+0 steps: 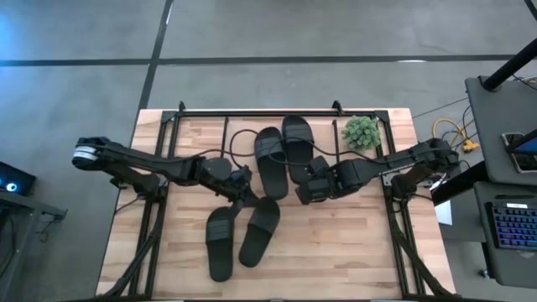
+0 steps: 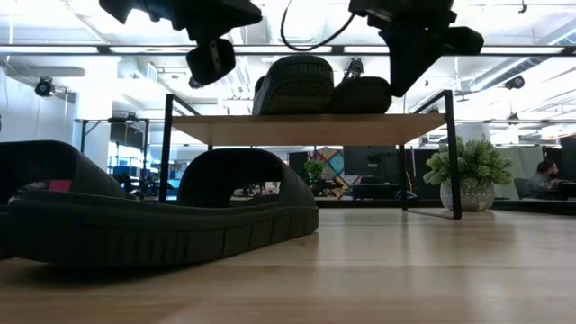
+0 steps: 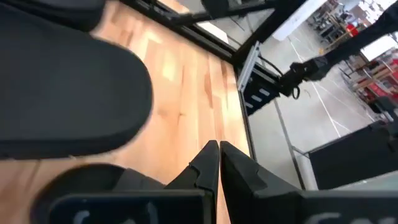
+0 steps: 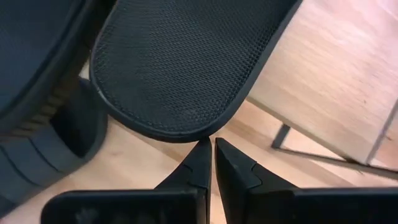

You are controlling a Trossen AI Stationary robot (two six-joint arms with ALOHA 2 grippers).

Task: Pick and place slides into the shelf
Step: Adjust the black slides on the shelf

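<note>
Black slides are split into two pairs: two lie on the shelf (image 1: pixel 377 126), both (image 1: pixel 270 161) hanging over the front edge of its light wooden top, side by side, while the remaining two (image 1: pixel 220 243) (image 1: pixel 259 231) lie on the bare wooden table (image 1: pixel 352 243) nearer the front, close together. In the low view the shelved pair shows as two dark soles on the board, and one table slide fills the foreground. The right gripper (image 1: pixel 304 191) hovers just off the front edge of the shelf, near the heel of the right overhanging slide; its wrist view shows the two fingers pressed together with nothing between them, the textured sole right ahead of their tips. The left gripper (image 1: pixel 237 189) hangs over the table between the shelf and the two loose slides, its fingers likewise closed and empty. A small potted plant (image 1: pixel 362 132) stands on the table by the shelf's right end. By the look of it, the task is about half done, with a placement just finished on the right. The next move calls for the closed left gripper to go to the heel of the left overhanging slide and push it further onto the shelf without knocking either slide off.
</note>
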